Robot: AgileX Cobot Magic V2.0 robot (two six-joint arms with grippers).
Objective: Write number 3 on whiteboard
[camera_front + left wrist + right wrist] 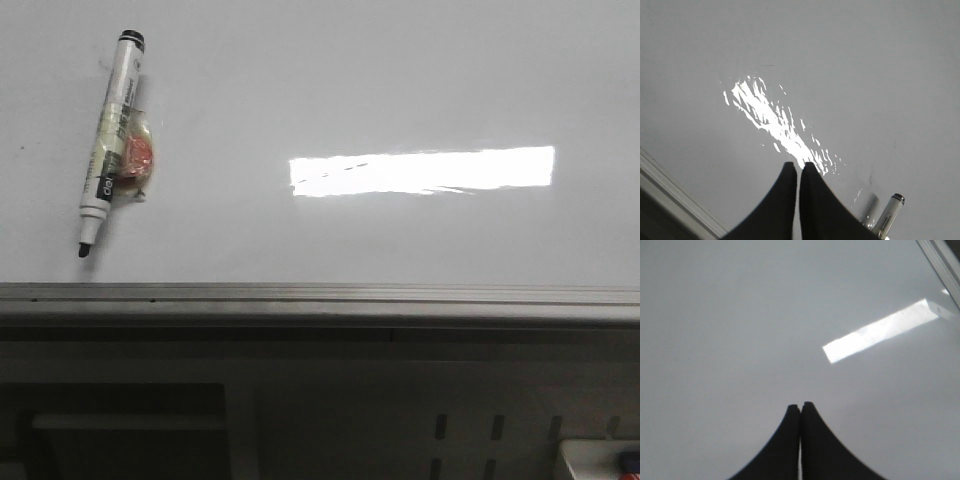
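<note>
The whiteboard (pixel 400 80) is a glossy white board with a grey metal frame along its near edge (pixel 320 293). No number 3 shows on it in any view. A white marker pen (pixel 112 140) with a black uncapped tip lies on the board at the far left, with an orange lump under clear tape (pixel 138 158) on its side. Its end also shows in the left wrist view (pixel 890 215). My left gripper (pixel 799 165) is shut and empty above the board, near the pen. My right gripper (pixel 800 405) is shut and empty above bare board (pixel 715 315). Neither gripper shows in the front view.
A bright rectangular glare patch (pixel 420 170) lies on the board's middle right. Below the frame edge is a dark metal stand with slots. A white tray corner (pixel 600 460) shows at the bottom right.
</note>
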